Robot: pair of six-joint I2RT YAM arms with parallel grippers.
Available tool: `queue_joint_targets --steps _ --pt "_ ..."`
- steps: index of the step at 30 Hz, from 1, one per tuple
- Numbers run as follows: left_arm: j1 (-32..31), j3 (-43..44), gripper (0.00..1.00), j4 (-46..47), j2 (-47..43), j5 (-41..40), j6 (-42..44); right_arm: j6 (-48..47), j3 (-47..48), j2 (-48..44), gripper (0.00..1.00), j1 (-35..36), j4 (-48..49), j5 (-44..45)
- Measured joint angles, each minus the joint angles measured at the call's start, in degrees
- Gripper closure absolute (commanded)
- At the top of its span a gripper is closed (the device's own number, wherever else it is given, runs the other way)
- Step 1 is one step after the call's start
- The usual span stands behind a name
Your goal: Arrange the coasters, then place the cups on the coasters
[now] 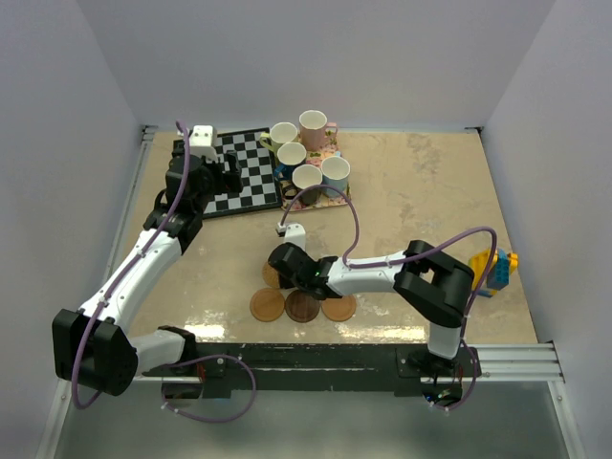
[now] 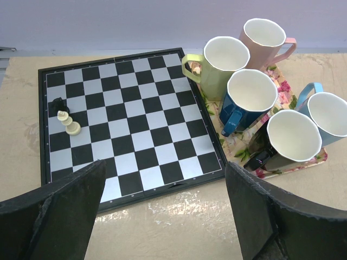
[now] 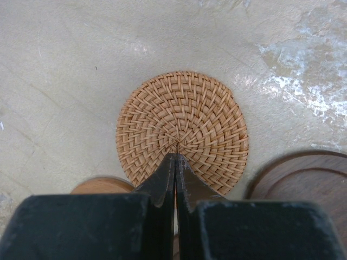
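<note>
**Right gripper [image 3: 176, 160] pinched shut over woven coaster [image 3: 181, 130]; all cups on tray beside chessboard [image 1: 239, 172]**

Table [image 1: 411, 191]: tan and mottled, carries everything. The chessboard lies at its far left.

Floral tray [image 2: 234, 140]: just beside the chessboard's right edge, seen from overhead. All five cups stand upright on it, white insides showing.

Left gripper [image 2: 165, 165]: hangs over the chessboard's near edge. Fingers spread wide, nothing between them.

Right gripper: well apart from the chessboard, on its near-right side toward the arm bases. Fingers pressed together, nothing held. The tips sit over the centre of the woven coaster. Cannot tell if they touch it.

Cups:
- Yellow-green cup [image 2: 219, 62] and pink cup [image 2: 264, 38] are at the tray's far end; the yellow-green one is the nearer of the two to the chessboard.
- Dark blue cup [image 2: 249, 95] is mid-tray, on the chessboard side.
- Black cup [image 2: 290, 138] and light blue cup [image 2: 331, 116] are at the near end.

Coasters: four show from overhead, clustered near-right of the chessboard and well apart from it.
- Three lie side by side in a row: orange-brown coaster [image 1: 269, 305], dark brown coaster [image 1: 302, 307], second orange-brown coaster [image 1: 338, 308].
- The woven coaster lies on the chessboard side of that row, partly under the right gripper.

Toy blocks [image 1: 495, 268]: yellow and blue, far right of the chessboard, by the table's right edge.

Chess pieces: black piece [image 2: 57, 103] and white piece [image 2: 68, 122] are on the chessboard, close together near one side edge.
</note>
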Motion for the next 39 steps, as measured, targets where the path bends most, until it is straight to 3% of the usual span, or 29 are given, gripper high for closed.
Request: queue_joint_targets --steps 39 --pt "0.0 0.0 0.05 0.0 0.0 0.1 0.0 1.4 0.3 -0.9 1.0 1.2 -4.2 2.3"
